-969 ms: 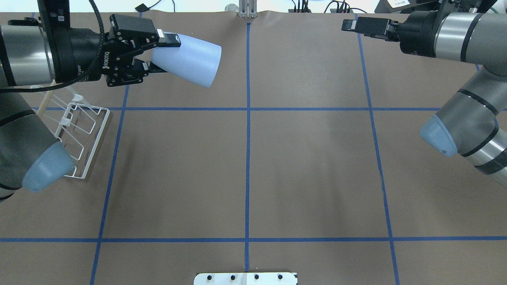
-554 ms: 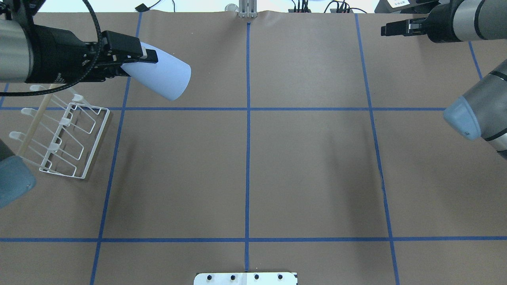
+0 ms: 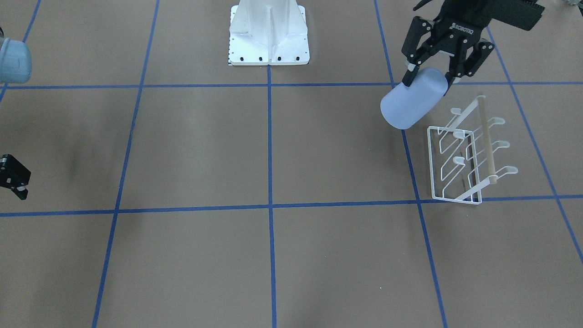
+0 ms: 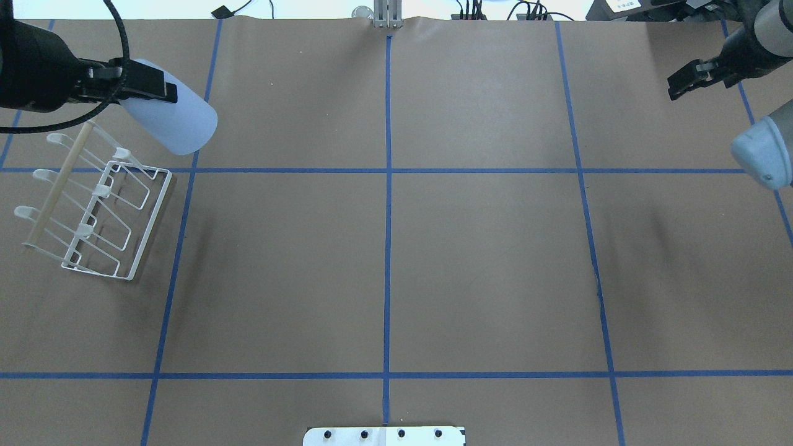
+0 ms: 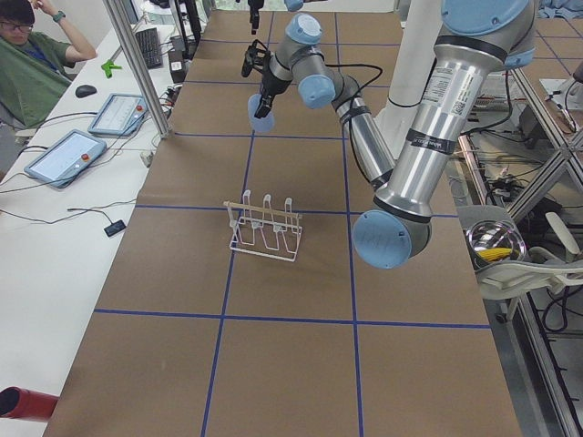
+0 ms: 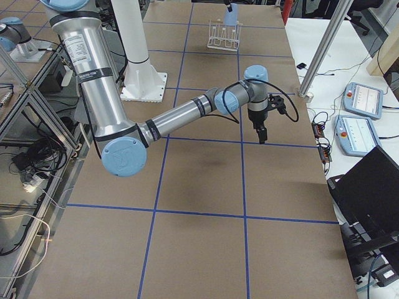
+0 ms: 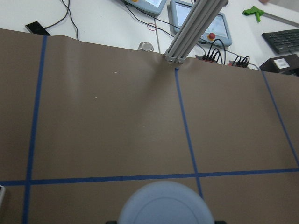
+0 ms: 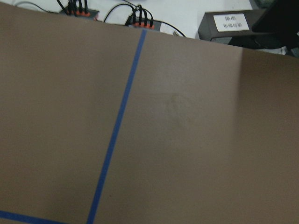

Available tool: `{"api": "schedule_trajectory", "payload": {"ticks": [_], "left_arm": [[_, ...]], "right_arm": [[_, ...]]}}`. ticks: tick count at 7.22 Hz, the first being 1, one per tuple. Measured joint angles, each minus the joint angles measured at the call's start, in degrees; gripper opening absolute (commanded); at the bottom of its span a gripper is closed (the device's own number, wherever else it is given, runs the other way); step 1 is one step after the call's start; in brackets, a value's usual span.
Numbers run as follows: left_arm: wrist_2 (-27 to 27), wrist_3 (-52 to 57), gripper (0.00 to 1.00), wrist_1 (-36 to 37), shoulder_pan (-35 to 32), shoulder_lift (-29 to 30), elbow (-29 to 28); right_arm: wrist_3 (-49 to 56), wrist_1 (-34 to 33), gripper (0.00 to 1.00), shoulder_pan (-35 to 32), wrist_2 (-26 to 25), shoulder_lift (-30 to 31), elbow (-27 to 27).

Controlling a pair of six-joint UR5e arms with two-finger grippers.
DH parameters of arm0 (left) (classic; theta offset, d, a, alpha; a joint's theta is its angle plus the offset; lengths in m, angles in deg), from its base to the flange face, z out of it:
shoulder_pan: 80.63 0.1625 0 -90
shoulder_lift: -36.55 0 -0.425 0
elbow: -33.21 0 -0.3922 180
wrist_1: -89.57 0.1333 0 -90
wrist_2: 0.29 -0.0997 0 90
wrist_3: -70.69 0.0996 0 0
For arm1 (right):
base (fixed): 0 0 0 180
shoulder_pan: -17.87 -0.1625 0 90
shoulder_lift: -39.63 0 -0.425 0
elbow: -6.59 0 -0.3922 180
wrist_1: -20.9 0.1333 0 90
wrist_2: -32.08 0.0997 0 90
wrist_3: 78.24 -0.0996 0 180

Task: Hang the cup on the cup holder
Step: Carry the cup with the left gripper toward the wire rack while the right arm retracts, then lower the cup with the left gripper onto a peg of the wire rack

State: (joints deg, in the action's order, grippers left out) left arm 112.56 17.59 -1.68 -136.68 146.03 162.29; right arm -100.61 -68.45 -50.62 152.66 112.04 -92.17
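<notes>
Cup holder: white wire cup holder [image 4: 100, 191] w/ pale wooden dowel bar [image 4: 59, 184], far L in overhead view, on brown paper-covered table [image 4: 483, 279]. Hasn't shifted. Upturned prongs [image 4: 38, 174] all bare.
L gripper: black two-finger L gripper [image 3: 428, 78], clamped on the cup's rounded base. In the last sec it has swung leftwards from nearer the centre line, over to the rack's side.
Cup, place: small light blue plastic cup [image 4: 170, 127] is held in the air, beside the cup holder, on its side toward the table's middle. It touches neither the rack nor the table.
Cup, meaning: carry leg looks nearly done; hanging not yet begun.
Cup, pointing: open mouth faces obliquely down and toward the table's middle, away from the prongs. Base is up, in the jaws.
Cup, long axis: slanted, neither upright nor flat. Prob. needs turning so the mouth lines up over a prong tip.
R gripper: black R gripper [image 4: 681, 83] has drawn back to far R edge, well apart from the work. Fingers seen edge-on; they are apart. Nothing seen in it.
</notes>
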Motion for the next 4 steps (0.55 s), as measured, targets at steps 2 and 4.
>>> {"api": "schedule_trajectory", "payload": {"ticks": [2,4], "left_arm": [[-0.04,10.57,0.00,6.75,-2.89,-0.04,-1.04],[-0.06,15.67,0.00,8.05,-4.32,-0.12,-4.49]], "right_arm": [[2.12,-4.18,1.00,-1.44,4.29,1.31,0.49],[2.24,-4.16,1.00,-1.76,4.83,1.93,0.75]]}}
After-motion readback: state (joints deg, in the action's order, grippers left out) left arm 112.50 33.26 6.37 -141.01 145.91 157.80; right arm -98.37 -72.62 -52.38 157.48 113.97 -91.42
